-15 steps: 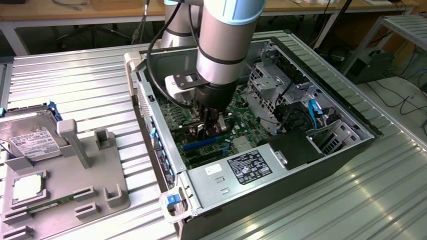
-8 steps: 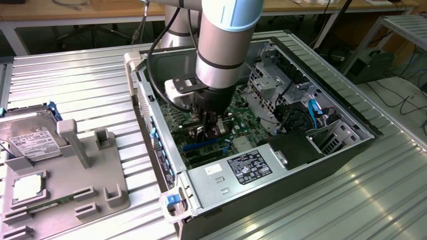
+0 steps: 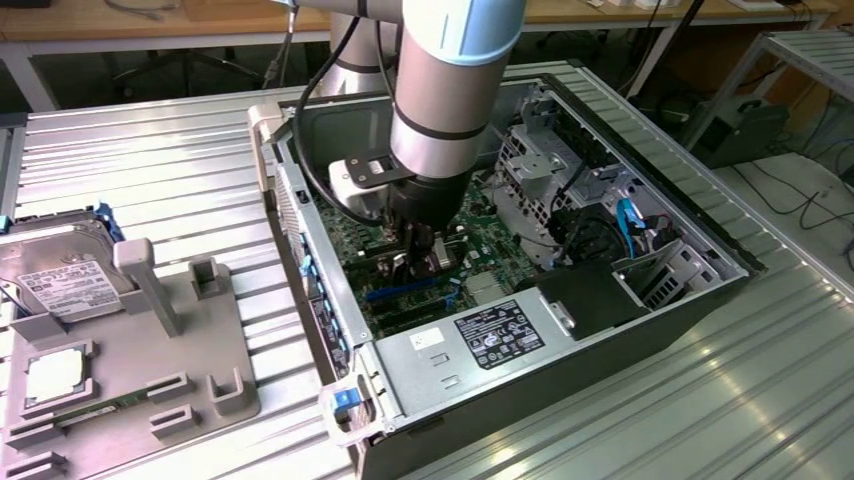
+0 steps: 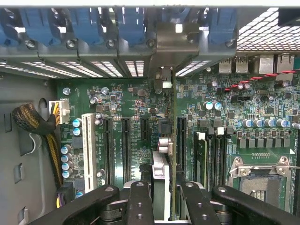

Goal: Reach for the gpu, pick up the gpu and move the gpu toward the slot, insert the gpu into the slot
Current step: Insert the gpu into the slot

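My gripper (image 3: 411, 250) reaches down into the open computer case and is shut on the gpu (image 3: 400, 268), a thin dark card held upright on its edge. In the wrist view the gpu (image 4: 174, 122) shows edge-on as a thin line running from between my black fingers (image 4: 140, 197) up to its silver bracket (image 4: 162, 79) at the case's rear wall. The gripper (image 4: 161, 190) clamps the card near one end. The bright-blue slot (image 3: 400, 292) lies on the green motherboard just below the card. Whether the card's edge touches the slot I cannot tell.
The case walls (image 3: 314, 290) enclose the gripper closely. A power supply (image 3: 494, 335) and a drive cage (image 3: 547, 170) stand nearby. On the board are black expansion slots (image 4: 125, 150), a white slot (image 4: 87, 145), memory slots (image 4: 211, 154) and a CPU socket (image 4: 260, 178). A hard drive (image 3: 60, 270) and a grey fixture (image 3: 160, 380) sit outside.
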Controlling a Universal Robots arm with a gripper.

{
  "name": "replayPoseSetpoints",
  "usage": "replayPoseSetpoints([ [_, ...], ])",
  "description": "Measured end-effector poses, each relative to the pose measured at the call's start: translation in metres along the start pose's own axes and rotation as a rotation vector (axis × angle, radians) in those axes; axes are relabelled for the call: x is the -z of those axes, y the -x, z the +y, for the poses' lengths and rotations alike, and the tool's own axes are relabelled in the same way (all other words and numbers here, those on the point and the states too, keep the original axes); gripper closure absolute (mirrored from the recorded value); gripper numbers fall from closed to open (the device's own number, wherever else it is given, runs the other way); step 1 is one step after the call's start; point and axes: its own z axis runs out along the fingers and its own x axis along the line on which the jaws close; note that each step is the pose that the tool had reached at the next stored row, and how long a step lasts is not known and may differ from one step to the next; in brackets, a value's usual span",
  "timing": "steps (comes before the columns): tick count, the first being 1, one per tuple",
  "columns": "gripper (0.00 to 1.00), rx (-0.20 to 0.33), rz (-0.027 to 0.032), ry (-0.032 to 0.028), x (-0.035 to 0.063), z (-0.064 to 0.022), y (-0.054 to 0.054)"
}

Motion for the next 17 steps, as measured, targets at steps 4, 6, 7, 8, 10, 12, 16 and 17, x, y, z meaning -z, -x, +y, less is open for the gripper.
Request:
replayPoseSetpoints([
  [4,0.72,0.0,0.0002,0.0001,-0.0008,0.0001,0.0009],
  [6,0.72,0.0,0.0003,0.0002,-0.0009,-0.0001,0.0009],
  [7,0.72,0.0,0.0001,0.0003,-0.0009,-0.0004,0.0009],
  [8,0.72,0.0,-0.0003,0.0004,-0.001,-0.001,0.0008],
  [10,0.72,-0.001,-0.0004,0.0004,-0.001,-0.0012,0.0007],
  [12,0.72,-0.001,-0.0004,0.0004,-0.0012,-0.0011,0.0007],
  [16,0.72,-0.001,-0.0003,0.0005,-0.002,0.0007,0.0009],
  [17,0.72,-0.001,-0.0002,0.0006,-0.0021,0.0007,0.001],
])
